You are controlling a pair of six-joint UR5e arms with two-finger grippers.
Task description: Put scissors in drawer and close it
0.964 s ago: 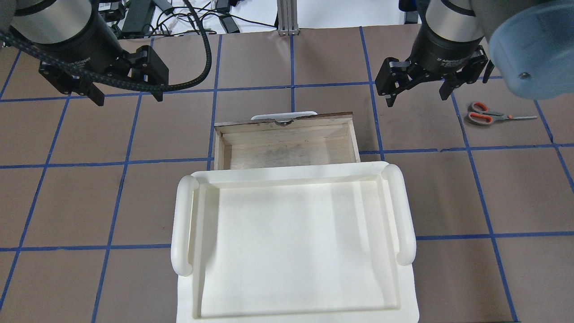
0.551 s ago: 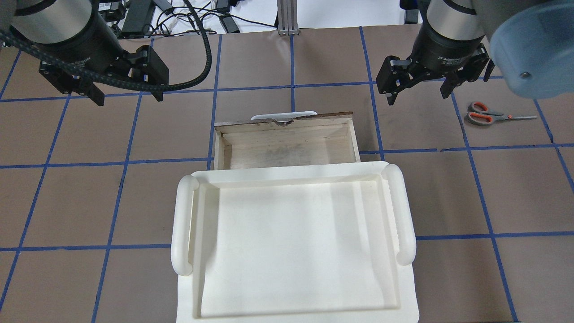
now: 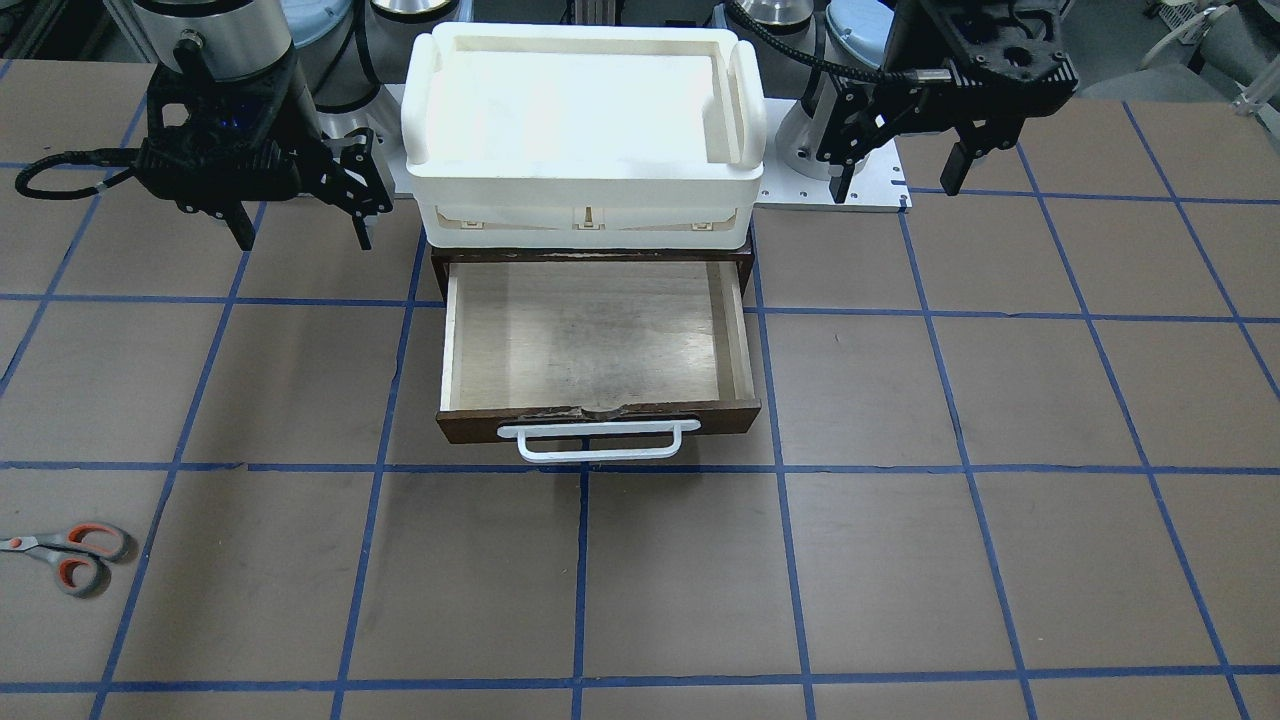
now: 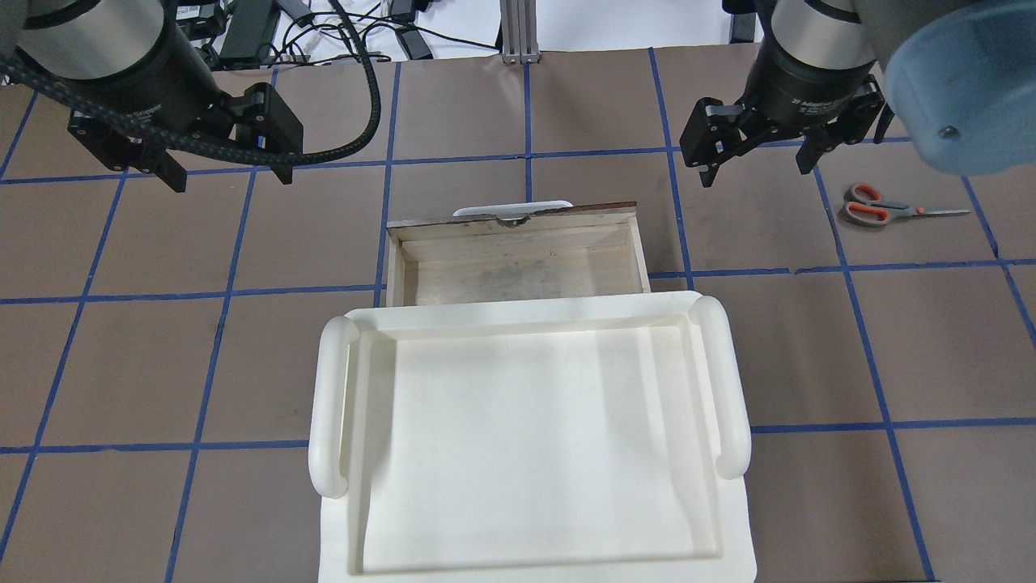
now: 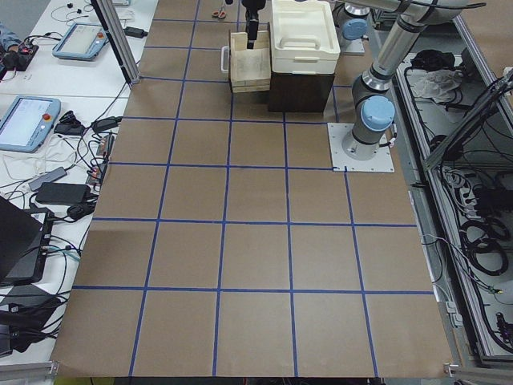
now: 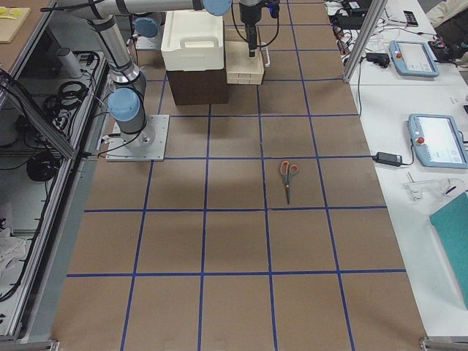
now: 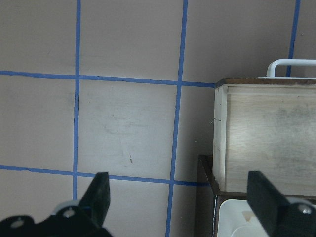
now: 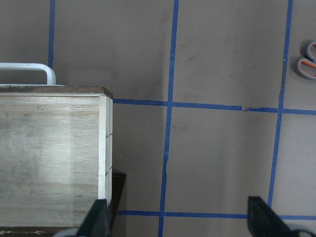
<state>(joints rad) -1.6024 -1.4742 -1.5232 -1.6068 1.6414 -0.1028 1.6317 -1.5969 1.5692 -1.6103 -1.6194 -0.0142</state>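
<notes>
Lying flat on the brown, blue-taped table [image 4: 162, 364], the scissors [image 4: 878, 206] sit well out on the robot's right, apart from everything else, with their orange-lined loops turned toward the drawer [image 4: 518, 271] and the blades pointing away from it. That drawer is pulled fully out from the dark cabinet [image 6: 194, 88] under the white tray [image 4: 328, 405]. Its pale plywood floor is bare and its white bar handle [image 3: 598, 440] faces away from the robot, so it appears ready to receive something dropped from above. The right gripper [image 4: 757, 166] hangs above the table between the drawer and the scissors, jaws spread wide and holding nothing. Its wrist camera catches only the loops at the upper right edge of the view, which suggests it is not yet over them. The left gripper [image 4: 231, 174] hovers on the drawer's other side, equally wide and empty, probably kept clear until the front needs pushing shut. No step of the task looks done. The pick likely falls to the right arm, which would need to travel further right, come down and close across a thin, flat piece of metal that offers little to grip off the table
</notes>
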